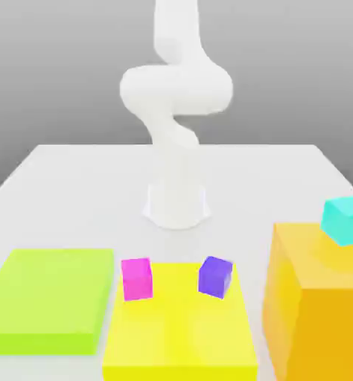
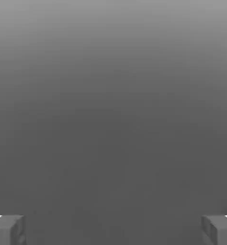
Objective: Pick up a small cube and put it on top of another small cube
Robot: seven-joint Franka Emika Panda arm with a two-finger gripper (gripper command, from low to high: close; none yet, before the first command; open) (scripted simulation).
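While the gripper (image 2: 113,229) waits with jaws wide apart, nothing's grabbed.
Cyan cube (image 1: 345,220) sits mid-right on the orange block (image 1: 313,312), probably well away from the jaws.

From the exterior view I look from in front and somewhat above, facing the white robot arm (image 1: 176,111) across the pale grey table (image 1: 75,178), with the flat yellow block (image 1: 179,327) closest to the lens. My hand view sits on the hand, looking out past two grey fingertips (image 2: 7,229) set far apart at its corners onto plain grey surface. I cannot find anything common to both views.
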